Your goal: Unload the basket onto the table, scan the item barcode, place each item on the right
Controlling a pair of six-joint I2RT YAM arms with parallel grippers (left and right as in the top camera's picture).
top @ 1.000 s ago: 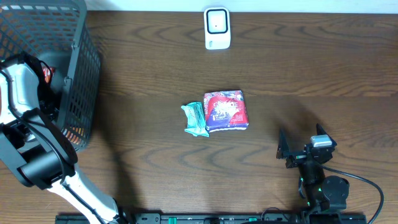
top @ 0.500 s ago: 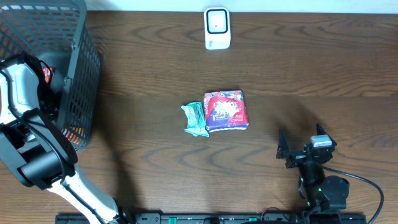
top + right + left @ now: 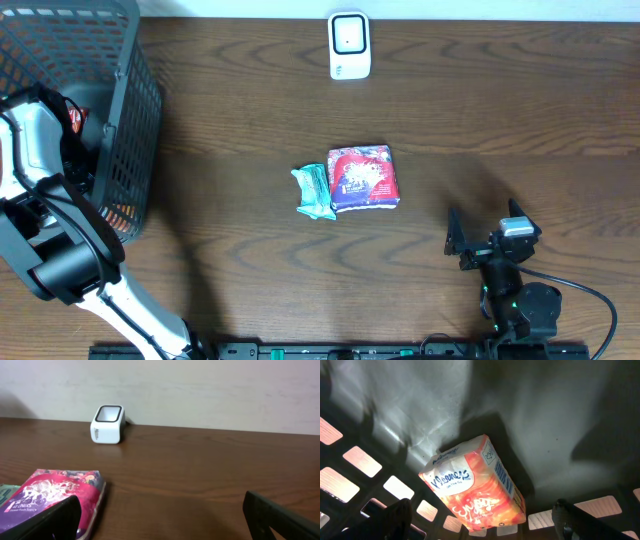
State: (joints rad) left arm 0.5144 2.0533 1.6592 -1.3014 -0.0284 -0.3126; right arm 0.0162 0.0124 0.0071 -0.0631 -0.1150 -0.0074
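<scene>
Inside the dark plastic basket lies an orange Kleenex tissue pack, tilted, with a barcode on its white side. My left gripper hangs open just above it, one finger on each side, not touching it. The white barcode scanner stands at the table's far edge, also in the right wrist view. My right gripper rests open and empty near the front right, facing the scanner. A red-purple pack of liners and a teal packet lie mid-table.
The left arm reaches over the basket rim at the far left. The basket's solid floor and mesh walls close in around the orange pack. A pale wall stands behind the table.
</scene>
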